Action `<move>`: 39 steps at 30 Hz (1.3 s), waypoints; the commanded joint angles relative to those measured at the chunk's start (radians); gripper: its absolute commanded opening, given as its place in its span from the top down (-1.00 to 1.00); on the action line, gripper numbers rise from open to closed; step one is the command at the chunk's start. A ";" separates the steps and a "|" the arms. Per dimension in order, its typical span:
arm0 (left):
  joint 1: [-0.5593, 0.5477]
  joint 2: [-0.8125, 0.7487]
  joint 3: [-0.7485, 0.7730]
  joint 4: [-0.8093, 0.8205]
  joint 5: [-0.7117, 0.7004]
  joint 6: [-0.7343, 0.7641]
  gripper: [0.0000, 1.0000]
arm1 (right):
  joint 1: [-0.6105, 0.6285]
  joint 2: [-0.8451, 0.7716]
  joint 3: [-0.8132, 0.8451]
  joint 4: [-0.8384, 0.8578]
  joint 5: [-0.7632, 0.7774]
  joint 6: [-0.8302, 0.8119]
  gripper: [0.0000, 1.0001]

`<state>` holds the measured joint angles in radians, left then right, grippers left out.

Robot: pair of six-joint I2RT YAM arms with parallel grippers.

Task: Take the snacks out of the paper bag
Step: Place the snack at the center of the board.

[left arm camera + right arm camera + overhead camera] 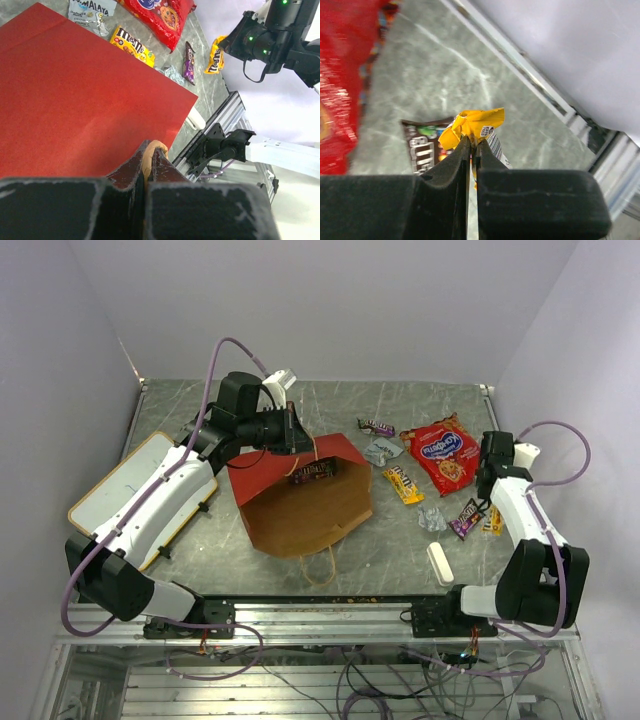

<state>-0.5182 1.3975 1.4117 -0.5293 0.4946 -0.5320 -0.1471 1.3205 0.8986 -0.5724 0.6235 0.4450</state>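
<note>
The left gripper is clenched on a tan handle at the far end of the paper bag. The bag lies left of centre, its mouth gaping toward the near edge, with 1 dark wrapper inside. At the right, the right gripper pinches an orange wrapper, beside the red packet.
</note>
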 commanded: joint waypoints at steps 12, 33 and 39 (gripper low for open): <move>0.007 -0.041 0.011 -0.006 0.030 0.006 0.86 | -0.055 0.175 0.016 0.082 0.044 -0.119 1.00; 0.008 -0.039 0.005 0.016 0.049 -0.014 0.86 | -0.054 0.202 0.049 0.092 -0.048 -0.134 0.10; 0.007 -0.035 -0.003 0.021 0.047 -0.020 0.86 | -0.054 0.123 0.053 0.071 -0.179 -0.153 -0.18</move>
<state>-0.5182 1.3819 1.4113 -0.5293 0.5209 -0.5388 -0.1974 1.4929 0.9478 -0.4862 0.5457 0.3050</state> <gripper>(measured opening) 0.075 0.552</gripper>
